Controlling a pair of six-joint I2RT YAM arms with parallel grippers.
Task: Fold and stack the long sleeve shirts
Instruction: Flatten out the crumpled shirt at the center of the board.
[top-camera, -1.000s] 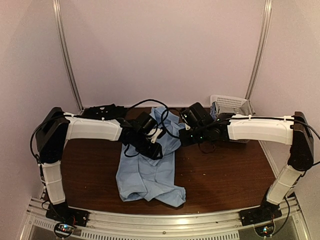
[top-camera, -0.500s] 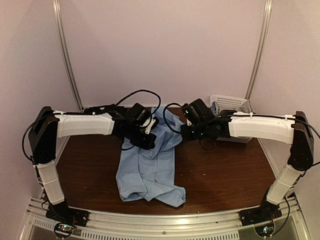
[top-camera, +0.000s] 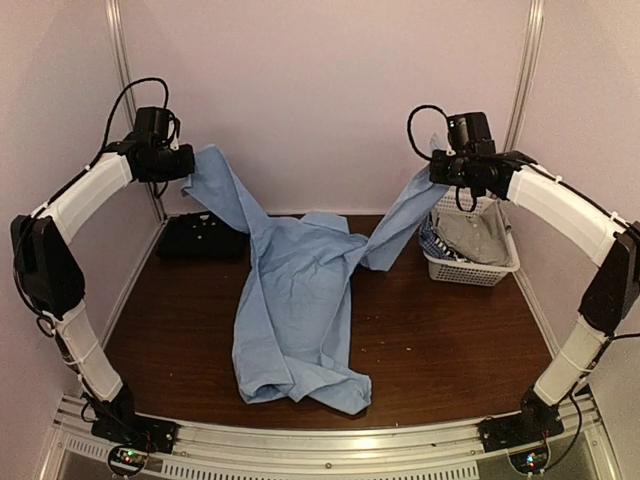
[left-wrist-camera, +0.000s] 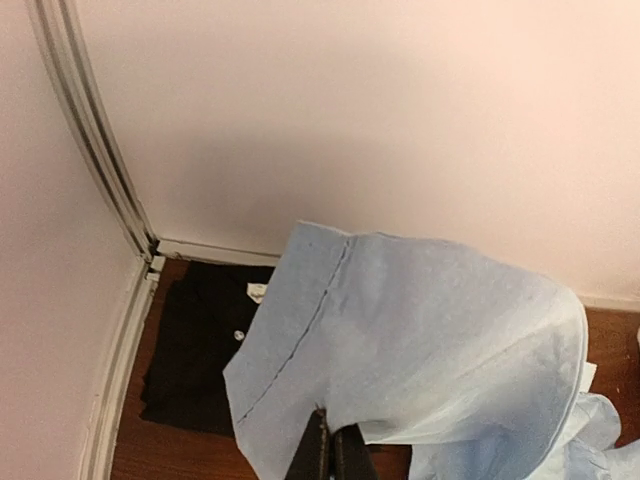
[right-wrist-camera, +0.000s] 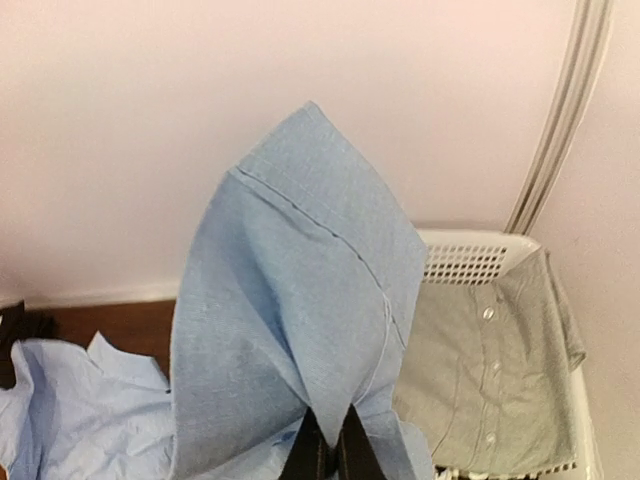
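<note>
Left gripper (top-camera: 188, 165) and right gripper (top-camera: 436, 172) each pinch a sleeve of the light blue shirt (top-camera: 296, 300); an even, taut lowering looks best.

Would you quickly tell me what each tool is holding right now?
Left tool: closed on one sleeve of the light blue shirt.
Right tool: closed on its other sleeve.

Top cam high, facing down, wrist cams close, twd wall (top-camera: 330, 100), sharing blue shirt (top-camera: 295, 300)
</note>
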